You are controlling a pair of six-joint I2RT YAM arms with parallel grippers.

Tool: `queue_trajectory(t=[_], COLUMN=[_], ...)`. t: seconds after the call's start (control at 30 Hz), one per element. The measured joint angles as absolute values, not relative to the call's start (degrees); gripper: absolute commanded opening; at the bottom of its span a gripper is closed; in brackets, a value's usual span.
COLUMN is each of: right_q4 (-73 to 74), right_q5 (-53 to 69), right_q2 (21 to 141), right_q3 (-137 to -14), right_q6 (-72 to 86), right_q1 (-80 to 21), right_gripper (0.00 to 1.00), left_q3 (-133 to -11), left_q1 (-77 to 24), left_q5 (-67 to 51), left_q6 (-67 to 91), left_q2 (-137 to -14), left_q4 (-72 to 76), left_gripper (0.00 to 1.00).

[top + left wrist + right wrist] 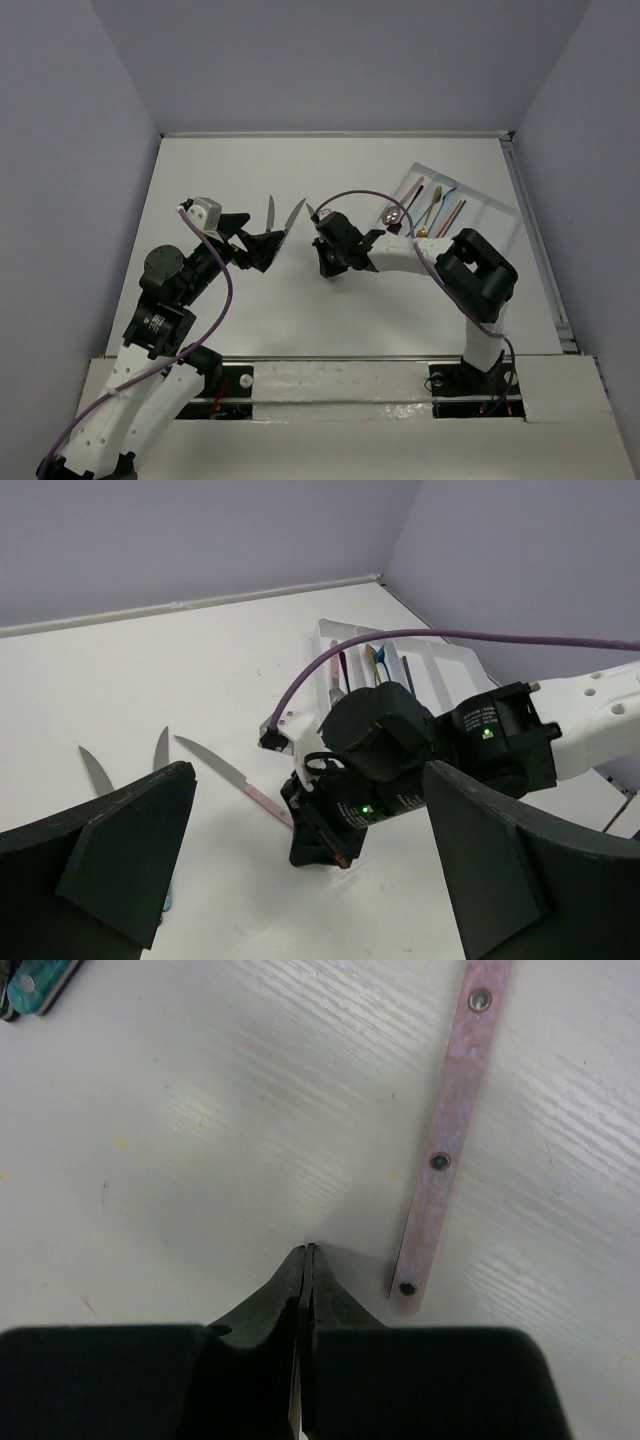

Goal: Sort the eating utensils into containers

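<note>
Right jaws pressed together over white table point(200, 1110), lavender walls point(330, 60).

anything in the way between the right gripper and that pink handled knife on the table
Nothing visible. In the right wrist view the shut right gripper points at bare table close beside the pink knife handle, with only a strip of tabletop between them.

Knives on the bench point(200, 180): three, namely left knife point(270, 211), middle knife point(293, 216), pink-handled knife point(215, 766). Tray point(492, 206): one, far right. Coloured pieces point(455, 215) in it: at least four; exact count unreadable.
</note>
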State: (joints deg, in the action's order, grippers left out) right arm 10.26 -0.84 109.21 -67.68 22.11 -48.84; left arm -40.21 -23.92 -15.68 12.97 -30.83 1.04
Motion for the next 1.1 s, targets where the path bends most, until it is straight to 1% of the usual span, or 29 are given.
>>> queue_trajectory(t=[0.07, 0.17, 0.2, 0.27, 0.3, 0.4, 0.6, 0.77, 0.87, 0.9, 0.93, 0.97, 1.0, 1.1], right_q4=[11.14, 12.14, 12.29, 12.51, 12.75, 14.26, 16.78, 19.03, 20.49, 20.82, 20.95, 21.21, 21.47, 21.78], right_q5=[-0.84, -0.86, -0.99, -1.58, -2.11, -4.56, -8.64, -10.04, -10.17, -10.15, -10.11, -10.28, -10.57, -11.73], right_q2=[107.98, 106.13, 105.34, 103.28, 102.35, 101.30, 105.03, 111.33, 114.80, 115.79, 116.51, 117.19, 117.49, 117.91], right_q3=[-66.76, -66.61, -66.59, -66.61, -66.72, -68.69, -73.71, -78.32, -80.60, -81.25, -81.65, -82.08, -82.54, -83.05], right_q6=[22.04, 21.80, 21.80, 21.34, 20.86, 19.62, 17.63, 16.23, 15.75, 15.62, 15.57, 15.20, 15.20, 15.31], right_q1=[-48.84, -48.84, -48.84, -48.84, -48.84, -48.66, -46.41, -45.19, -45.30, -45.34, -45.36, -45.39, -45.41, -45.39], right_gripper=[0.13, 0.27, 0.36, 0.46, 0.55, 0.59, 0.60, 0.60, 0.55, 0.46, 0.41, 0.34, 0.23, 0.10], left_q3=[-40.21, -40.21, -40.21, -40.21, -40.21, -40.21, -40.21, -40.21, -40.21, -40.21, -40.21, -40.21, -40.21, -40.21], left_q1=[-23.92, -23.92, -23.92, -23.92, -23.92, -23.92, -23.92, -23.92, -23.92, -23.92, -23.92, -23.92, -23.92, -23.92], left_q5=[-15.68, -15.68, -15.68, -15.68, -15.68, -15.70, -15.68, -15.68, -15.70, -15.70, -15.70, -15.68, -15.68, -15.68], left_q6=[12.97, 12.97, 12.97, 12.97, 12.99, 12.99, 12.97, 12.97, 12.97, 12.97, 12.97, 12.99, 12.97, 12.97], left_q2=[-30.85, -30.85, -30.85, -30.85, -30.85, -30.85, -30.85, -30.85, -30.83, -30.83, -30.83, -30.83, -30.83, -30.83], left_q4=[1.04, 1.04, 1.04, 1.04, 1.04, 1.04, 1.04, 1.04, 1.04, 1.04, 1.04, 1.04, 1.04, 1.04], left_gripper=[0.99, 0.99, 0.99, 0.99, 0.99, 0.99, 0.99, 0.99, 0.99, 0.99, 0.99, 0.99, 0.99, 0.99])
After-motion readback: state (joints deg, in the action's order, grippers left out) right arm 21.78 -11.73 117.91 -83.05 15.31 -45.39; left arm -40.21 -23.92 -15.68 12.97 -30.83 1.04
